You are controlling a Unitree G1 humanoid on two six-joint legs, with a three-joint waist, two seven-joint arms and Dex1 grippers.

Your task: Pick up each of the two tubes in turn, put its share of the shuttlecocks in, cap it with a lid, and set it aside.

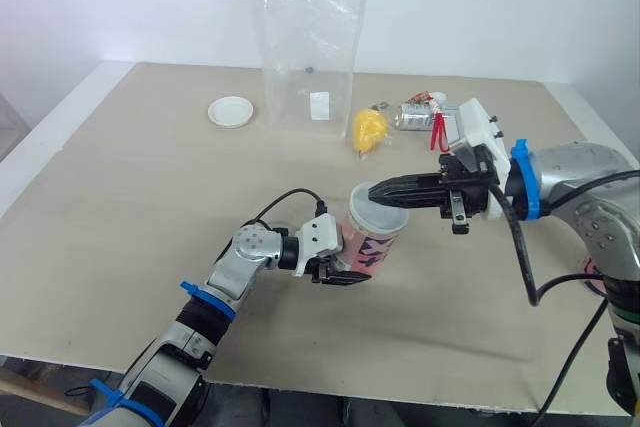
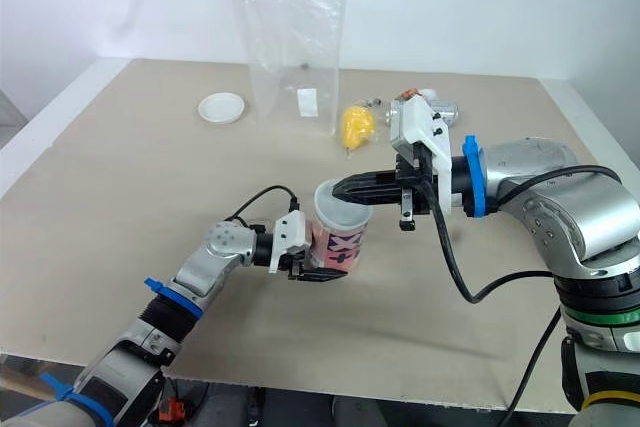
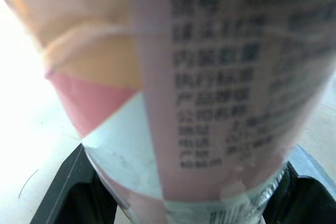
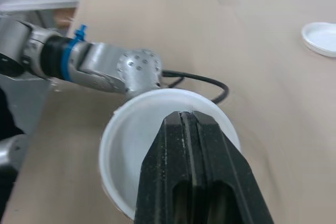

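**Tube held on the left, lid at its mouth, right fingers across it**

The left arm reaches forward low over the table [image 1: 150,207], forearm angled inward and wrist bent toward the middle. Its left gripper [image 1: 343,271] is clamped around the lower part of the pink tube [image 1: 370,244]. In the left wrist view one black finger [image 3: 68,192] shows on each side of the tube's printed wall. The tube sits near the centre of the table, leaning so that its mouth tips up and toward the right arm. Whether its base touches the tabletop cannot be told.

A white lid [image 1: 384,196] sits on the tube's mouth. The right arm comes in from the right side, forearm nearly level and wrist straight. The right gripper [image 4: 187,127] has its two fingers pressed together with nothing between them (the right wrist view makes this plain). They lie across the lid's top, with the tips past its middle.

A second white lid [image 1: 231,111] lies flat near the far left of the table, well apart from both arms. A clear plastic bag [image 1: 308,47] stands upright at the far edge. Just beside it are a yellow object [image 1: 368,129] and a small silver can [image 1: 413,118].
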